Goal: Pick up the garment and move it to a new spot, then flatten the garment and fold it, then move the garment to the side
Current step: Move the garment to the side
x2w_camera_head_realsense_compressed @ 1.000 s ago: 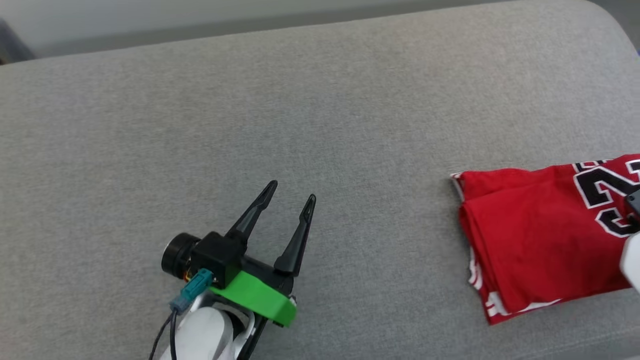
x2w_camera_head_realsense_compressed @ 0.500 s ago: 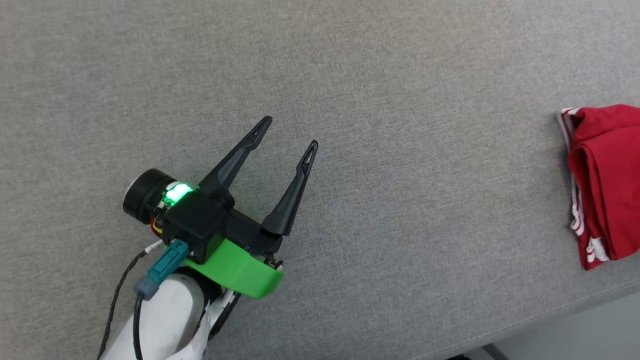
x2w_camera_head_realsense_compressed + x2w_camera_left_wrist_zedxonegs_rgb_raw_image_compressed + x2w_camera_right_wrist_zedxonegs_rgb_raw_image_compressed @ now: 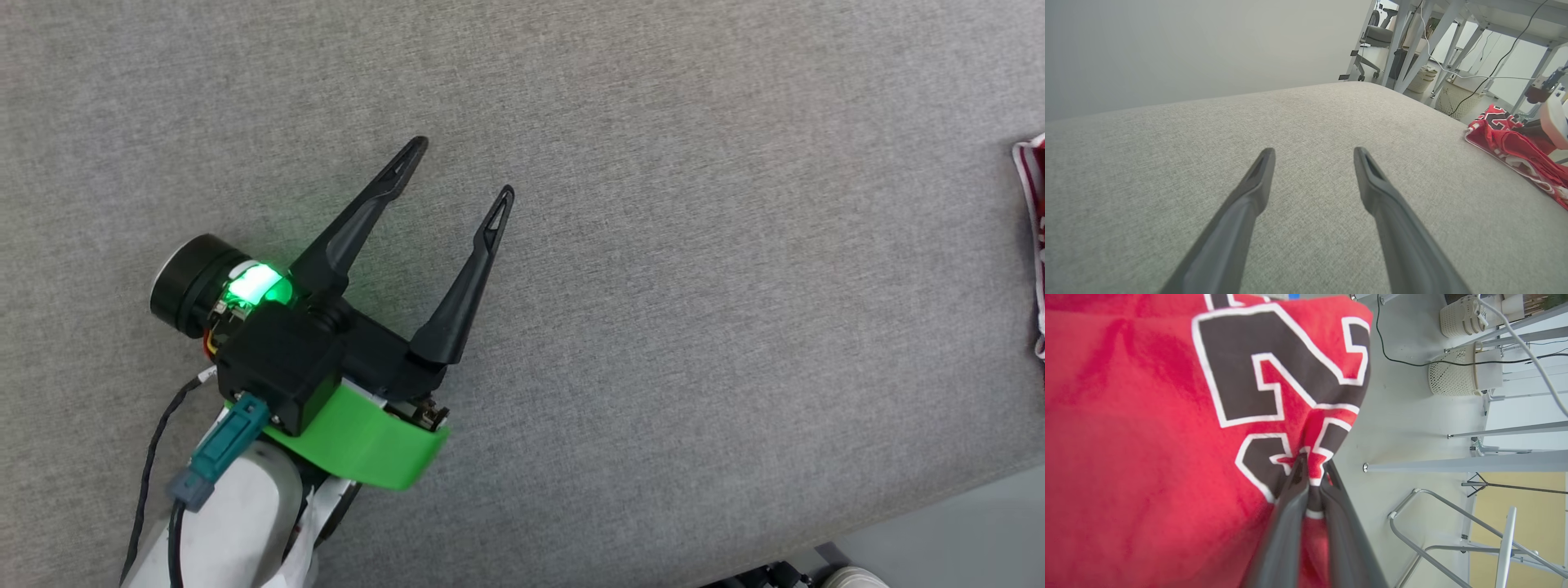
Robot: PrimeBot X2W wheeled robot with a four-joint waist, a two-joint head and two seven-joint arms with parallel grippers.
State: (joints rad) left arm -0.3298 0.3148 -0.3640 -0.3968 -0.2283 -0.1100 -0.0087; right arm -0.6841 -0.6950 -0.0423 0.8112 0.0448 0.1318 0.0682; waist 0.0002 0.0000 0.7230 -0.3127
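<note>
Between the right fingers (image 3: 1290, 514), the garment (image 3: 1147, 437) is pinched tight.

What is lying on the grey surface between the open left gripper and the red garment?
Nothing: that stretch of grey cushion is bare from the left gripper to the garment, as the head view and the left wrist view show.

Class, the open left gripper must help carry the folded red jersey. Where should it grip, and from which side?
Probably the striped-trim edge of the garment nearest the left gripper, approached low across the grey cushion from the robot's left. That end lies flat and free, while the right gripper is shut on the numbered end.
</note>
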